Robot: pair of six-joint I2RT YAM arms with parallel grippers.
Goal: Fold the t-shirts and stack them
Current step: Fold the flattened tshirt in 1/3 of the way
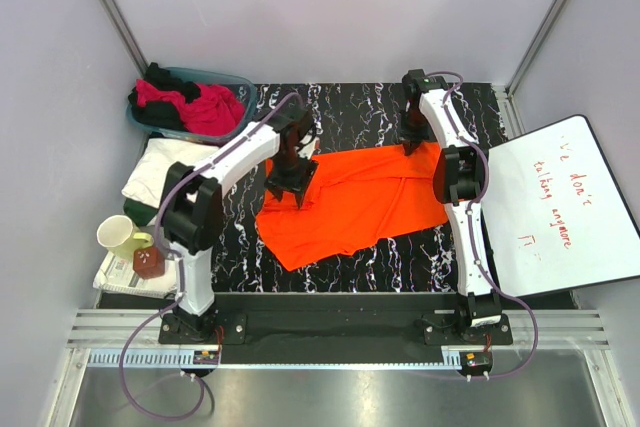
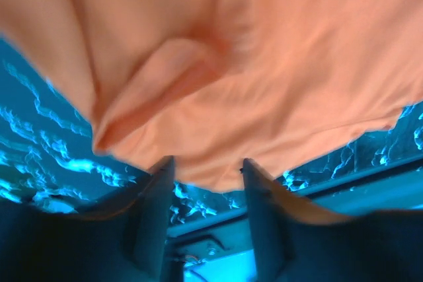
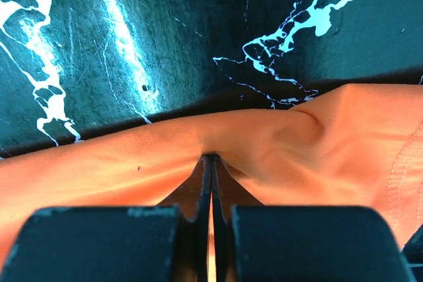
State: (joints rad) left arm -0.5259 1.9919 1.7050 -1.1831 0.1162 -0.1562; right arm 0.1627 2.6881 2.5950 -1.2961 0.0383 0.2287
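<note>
The bright orange t-shirt [image 1: 355,197] lies spread and rumpled on the black marbled table [image 1: 350,112]. My left gripper [image 1: 290,190] hangs over the shirt's left edge, open and holding nothing. In the left wrist view the orange t-shirt [image 2: 264,64] fills the area beyond the left gripper [image 2: 206,177]. My right gripper [image 1: 412,144] is at the shirt's far right edge. In the right wrist view the right gripper [image 3: 211,158] is shut on a pinched fold of the orange t-shirt [image 3: 297,150]. A white t-shirt [image 1: 165,167] lies folded at the left. Magenta-pink [image 1: 212,107] and black [image 1: 160,77] t-shirts sit in the basket.
The teal plastic basket [image 1: 240,82] stands at the back left. A cream mug [image 1: 118,237] and a small red object [image 1: 148,263] sit at the near left. The white board with red handwriting [image 1: 565,212] lies along the right edge.
</note>
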